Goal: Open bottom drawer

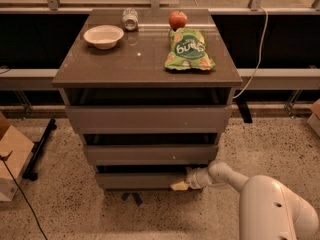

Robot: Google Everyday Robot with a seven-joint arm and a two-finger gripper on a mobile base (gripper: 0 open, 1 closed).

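Claw (179, 185) low, near the floor, pale tip touching the right end of the bottom drawer (140, 180) front, near its bottom edge. It is open and doesn't have hold of anything, but can't tell just how far open it is or whether it is closing. White arm (226, 176) comes in from the lower right, reaching left to the drawer. Bottom drawer is the lowest and smallest of three fronts, flat, no handle, with a dark gap above its top edge; not clear if it is out at all. Above it are the middle drawer (150, 154) and the tall top drawer (147, 118). The table (125, 64) on top carries a white bowl (103, 35), a can (130, 19), an apple (177, 19) and a green chip bag (190, 49). Cardboard box (10, 159) on the floor at left, cable (256, 54) hanging at right. Handling guess: stiff panel, smooth face, likely slippery, so pinching the face won't work. Best hold is probably hooking over the top lip in the dark gap, or the right edge. Probably light, slides on runners. Pull straight out, since an off-centre pull at the right end may skew it.
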